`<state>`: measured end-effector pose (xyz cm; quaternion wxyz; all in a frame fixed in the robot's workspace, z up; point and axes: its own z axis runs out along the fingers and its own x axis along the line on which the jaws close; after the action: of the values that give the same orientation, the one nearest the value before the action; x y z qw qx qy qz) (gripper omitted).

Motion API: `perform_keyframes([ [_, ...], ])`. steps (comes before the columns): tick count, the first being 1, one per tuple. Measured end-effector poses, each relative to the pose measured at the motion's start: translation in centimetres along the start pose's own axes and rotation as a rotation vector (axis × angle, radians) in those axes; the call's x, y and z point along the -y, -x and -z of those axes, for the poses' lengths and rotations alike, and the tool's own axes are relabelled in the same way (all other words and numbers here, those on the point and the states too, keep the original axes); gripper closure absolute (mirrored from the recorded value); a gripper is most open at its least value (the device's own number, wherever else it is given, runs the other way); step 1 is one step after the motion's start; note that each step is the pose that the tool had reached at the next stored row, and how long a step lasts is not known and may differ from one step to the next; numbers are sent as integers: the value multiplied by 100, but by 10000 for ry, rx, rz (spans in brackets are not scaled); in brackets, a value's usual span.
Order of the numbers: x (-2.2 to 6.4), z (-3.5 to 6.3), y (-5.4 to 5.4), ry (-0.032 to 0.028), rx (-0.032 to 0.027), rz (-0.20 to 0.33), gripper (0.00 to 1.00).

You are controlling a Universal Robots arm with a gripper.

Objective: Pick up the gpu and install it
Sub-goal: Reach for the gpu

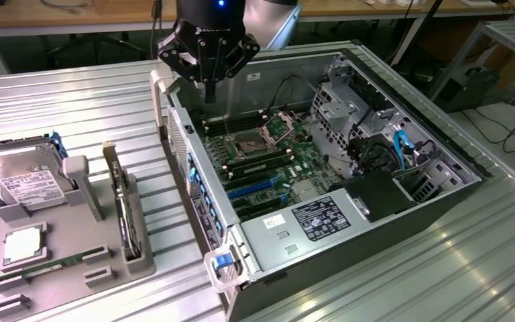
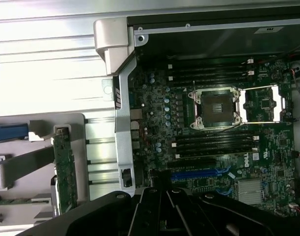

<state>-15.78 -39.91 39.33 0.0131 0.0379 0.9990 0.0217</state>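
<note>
As the jaws hang closed and empty over the computer case (image 1: 356,288), we should square them to the gpu (image 1: 125,215).

The bench (image 1: 78,100) is ribbed bare metal with a bright sheen. The tray (image 1: 61,231) looks like matt grey plastic. The gpu (image 1: 129,225) is green with a silvery metal bracket (image 1: 110,157). The computer case (image 1: 179,134) is smooth grey metal, the hard drive (image 1: 21,178) silvery

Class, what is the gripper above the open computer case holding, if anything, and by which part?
Nothing: the gripper is shut and empty; the gpu stands in its holder.
</note>
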Motion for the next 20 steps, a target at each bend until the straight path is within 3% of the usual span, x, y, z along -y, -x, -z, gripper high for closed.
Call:
perform_keyframes([
  [20,32,6,-177,0,0,0,89],
])
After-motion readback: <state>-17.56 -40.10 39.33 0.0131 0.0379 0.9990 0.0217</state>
